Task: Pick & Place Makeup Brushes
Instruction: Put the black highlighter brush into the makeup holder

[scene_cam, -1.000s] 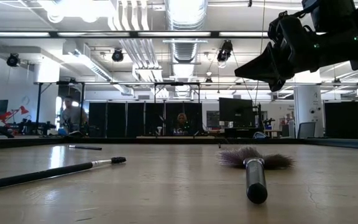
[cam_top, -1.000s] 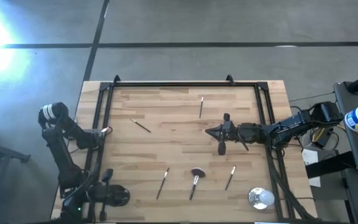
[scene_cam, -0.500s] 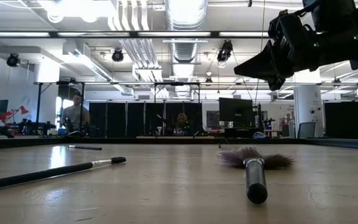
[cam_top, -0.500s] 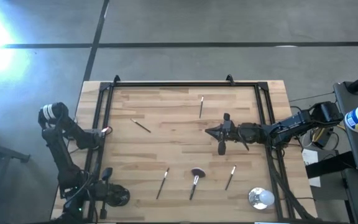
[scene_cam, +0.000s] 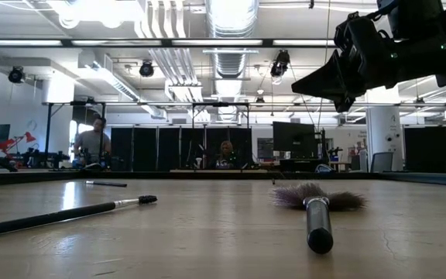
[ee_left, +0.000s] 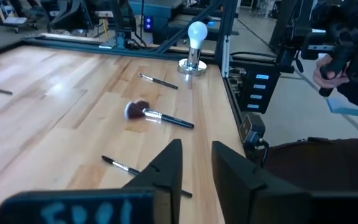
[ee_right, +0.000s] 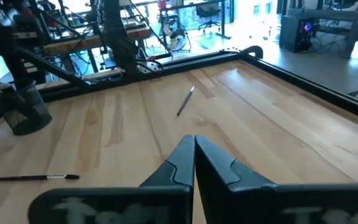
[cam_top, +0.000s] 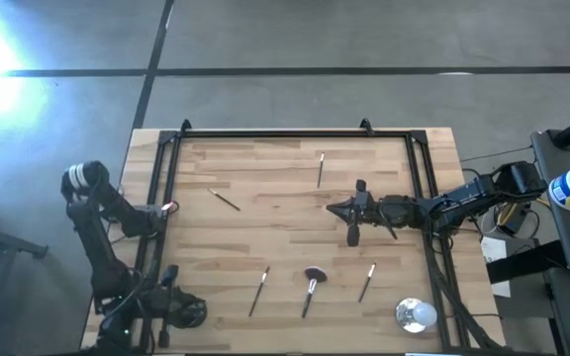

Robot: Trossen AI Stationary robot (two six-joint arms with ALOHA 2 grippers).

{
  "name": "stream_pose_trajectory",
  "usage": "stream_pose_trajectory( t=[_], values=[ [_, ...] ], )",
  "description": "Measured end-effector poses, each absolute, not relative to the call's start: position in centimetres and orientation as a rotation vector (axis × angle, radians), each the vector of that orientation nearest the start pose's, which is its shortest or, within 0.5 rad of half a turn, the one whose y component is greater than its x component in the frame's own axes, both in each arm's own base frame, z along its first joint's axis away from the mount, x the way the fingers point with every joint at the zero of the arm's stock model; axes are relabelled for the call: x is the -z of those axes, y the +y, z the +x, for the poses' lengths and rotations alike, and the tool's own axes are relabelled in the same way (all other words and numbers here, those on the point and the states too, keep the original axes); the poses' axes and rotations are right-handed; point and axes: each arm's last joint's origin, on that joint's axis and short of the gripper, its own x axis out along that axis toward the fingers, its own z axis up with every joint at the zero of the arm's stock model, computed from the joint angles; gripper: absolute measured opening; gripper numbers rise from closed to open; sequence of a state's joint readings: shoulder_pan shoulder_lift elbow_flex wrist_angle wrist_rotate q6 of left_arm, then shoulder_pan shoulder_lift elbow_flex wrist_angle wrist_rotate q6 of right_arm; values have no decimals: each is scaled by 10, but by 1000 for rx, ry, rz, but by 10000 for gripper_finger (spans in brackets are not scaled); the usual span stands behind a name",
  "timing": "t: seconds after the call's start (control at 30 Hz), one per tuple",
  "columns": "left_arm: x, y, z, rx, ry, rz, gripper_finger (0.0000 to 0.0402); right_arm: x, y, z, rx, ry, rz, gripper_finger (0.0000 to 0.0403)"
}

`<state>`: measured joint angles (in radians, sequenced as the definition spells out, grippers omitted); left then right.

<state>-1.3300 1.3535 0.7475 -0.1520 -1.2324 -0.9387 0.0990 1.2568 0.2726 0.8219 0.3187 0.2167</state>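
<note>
My right gripper (cam_top: 331, 209) hovers clenched, empty, at three o'clock; my left gripper (ee_left: 196, 163), fingers parted and holding nothing, faces the thin brush (ee_left: 143, 112) at seven o'clock, presumably its target.

The left pincer (ee_left: 194, 171) has parted its fingers slightly.

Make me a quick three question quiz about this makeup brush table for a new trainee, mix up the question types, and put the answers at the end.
1. True or false: the right gripper holds a brush.
2. How many makeup brushes lie on the table in the high view?
3. The fluffy brush lies: A) at the far edge, B) near the front edge between two thin brushes, C) under the left gripper.

Key
1. False; its fingers are shut on nothing, above the table.
2. Five.
3. B.
</note>
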Motion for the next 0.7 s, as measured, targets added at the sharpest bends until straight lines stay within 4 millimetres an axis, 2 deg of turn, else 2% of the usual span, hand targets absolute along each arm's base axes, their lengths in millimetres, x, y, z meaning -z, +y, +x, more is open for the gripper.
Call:
stream_pose_trajectory(
  t=[0.13,0.3,0.53,0.7],
  values=[
    [-229,-232,92,-34,221,-215,88,-168,12,218,235,138,166,8],
    [-240,-211,112,-78,264,-245,74,-168,12,218,235,138,163,8],
    [-240,-174,165,-117,379,-208,27,-168,12,218,228,148,89,9],
    [-241,-143,206,-11,351,-227,2,-168,12,218,225,151,62,8]
  ],
)
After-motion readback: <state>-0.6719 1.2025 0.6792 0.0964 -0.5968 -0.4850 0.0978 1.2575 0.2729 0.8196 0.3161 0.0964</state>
